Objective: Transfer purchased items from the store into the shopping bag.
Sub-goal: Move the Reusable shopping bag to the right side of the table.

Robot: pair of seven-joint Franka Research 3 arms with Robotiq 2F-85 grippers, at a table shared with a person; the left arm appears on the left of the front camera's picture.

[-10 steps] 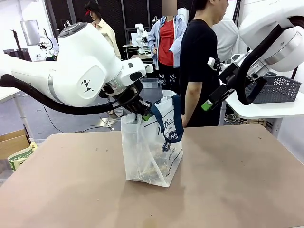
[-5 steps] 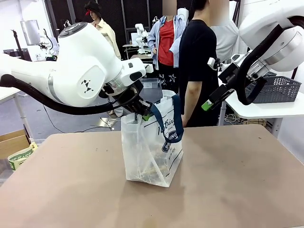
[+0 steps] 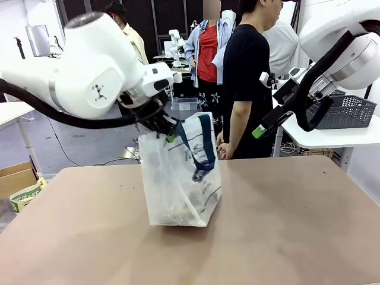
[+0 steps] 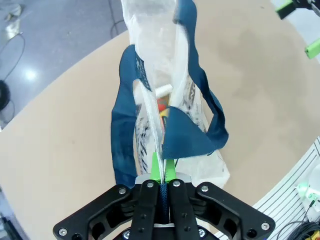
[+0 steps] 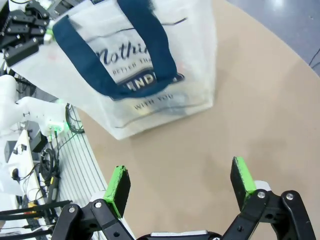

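The shopping bag (image 3: 178, 178), translucent plastic with navy straps, hangs tilted just above the brown table (image 3: 297, 225). My left gripper (image 3: 168, 129) is shut on the bag's top edge, green pads (image 4: 163, 170) pinching the plastic rim and a strap. Down inside the bag I see a white roll, a red-and-yellow pack (image 4: 163, 106) and a brownish jumble (image 3: 181, 209) at the bottom. My right gripper (image 3: 261, 127) hangs open above the table's far right, empty; its view looks down on the bag (image 5: 150, 75) and its dark lettering.
A person in a black shirt (image 3: 246, 77) stands at the far edge behind the bag. A dark grey mesh basket (image 3: 347, 111) sits on a white table at right. A cardboard box (image 3: 18, 181) lies on the floor at left.
My left gripper has risen and moved left with the bag's rim; the bag has shifted left and tilted. The right arm has stayed put.
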